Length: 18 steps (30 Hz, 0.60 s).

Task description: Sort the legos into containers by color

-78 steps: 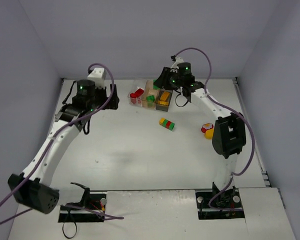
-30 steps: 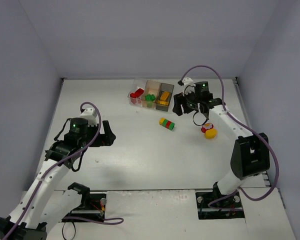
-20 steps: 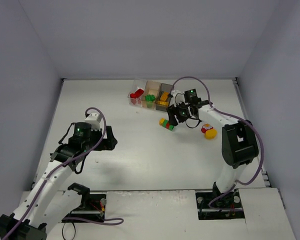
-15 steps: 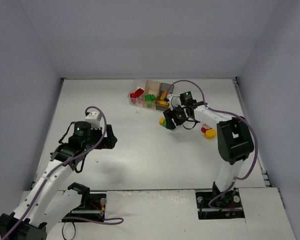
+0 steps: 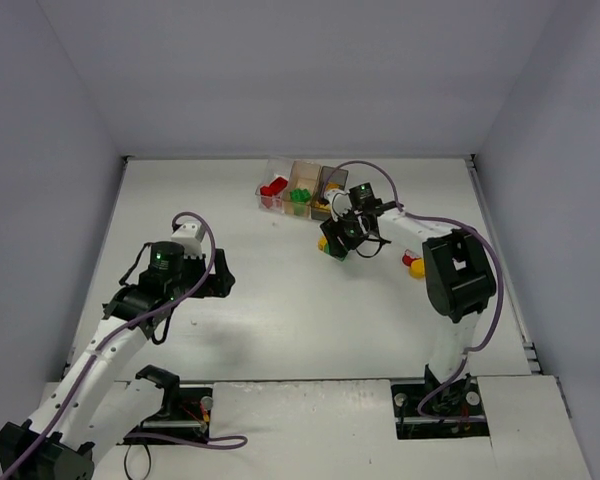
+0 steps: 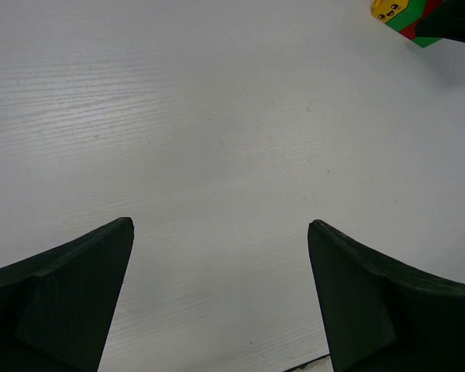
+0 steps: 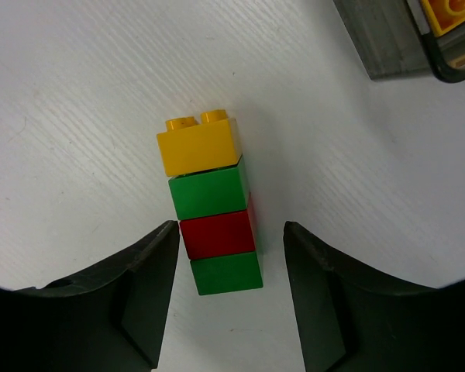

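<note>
Though near dark container (image 7: 384, 43), brick stack (image 7: 209, 198) inside right pincer (image 7: 231, 236).

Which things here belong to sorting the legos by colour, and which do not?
Belong: yellow-green-red-green plastic brick stack; red-and-yellow plastic piece; three see-through plastic boxes.
Not part of it: purple cables on the arms; black base plates.

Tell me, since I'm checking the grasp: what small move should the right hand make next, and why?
Probably close the right hand on the stack. The four-brick stack lies flat between its fingers, with a slim gap showing on each side, so nothing is gripped yet.
</note>
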### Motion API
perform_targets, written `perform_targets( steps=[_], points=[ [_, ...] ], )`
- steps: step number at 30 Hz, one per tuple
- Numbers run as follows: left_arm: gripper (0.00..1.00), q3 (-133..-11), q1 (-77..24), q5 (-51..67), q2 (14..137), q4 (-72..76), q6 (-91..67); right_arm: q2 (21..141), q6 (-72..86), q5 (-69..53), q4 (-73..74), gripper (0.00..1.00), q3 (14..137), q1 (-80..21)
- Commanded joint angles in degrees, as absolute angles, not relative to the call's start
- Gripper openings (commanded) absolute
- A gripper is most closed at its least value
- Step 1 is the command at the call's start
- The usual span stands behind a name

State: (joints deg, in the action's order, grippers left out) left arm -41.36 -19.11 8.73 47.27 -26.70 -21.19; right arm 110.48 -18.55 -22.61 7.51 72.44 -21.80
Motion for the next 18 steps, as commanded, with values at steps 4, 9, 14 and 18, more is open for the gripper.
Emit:
perform_targets(
  steps=[4, 9, 14, 18],
  points=[
    [0.87, -42.98, -19.34, 9.32, 47.9, -23.38, -20.83, 111.01, -19.07, -21.45, 4.4, 0.49, 73.39, -22.06],
    [0.87, -42.98, -19.25, 11.25, 48.78, -23.12, -21.27, 111.62, -19.25, -21.97, 3.43, 0.48, 72.69, -23.03],
    [0.87, -43.15, -19.34, 11.78, 49.74, -23.12, -21.27, 112.32, -19.07, -21.71, 2.81, 0.47, 72.42, -23.64],
    [0.87, -43.24, -19.25, 13.0, 49.31, -22.94, -22.76, 111.54, -18.55, -22.5, 1.85, 0.25, 71.89, -23.64]
  ],
)
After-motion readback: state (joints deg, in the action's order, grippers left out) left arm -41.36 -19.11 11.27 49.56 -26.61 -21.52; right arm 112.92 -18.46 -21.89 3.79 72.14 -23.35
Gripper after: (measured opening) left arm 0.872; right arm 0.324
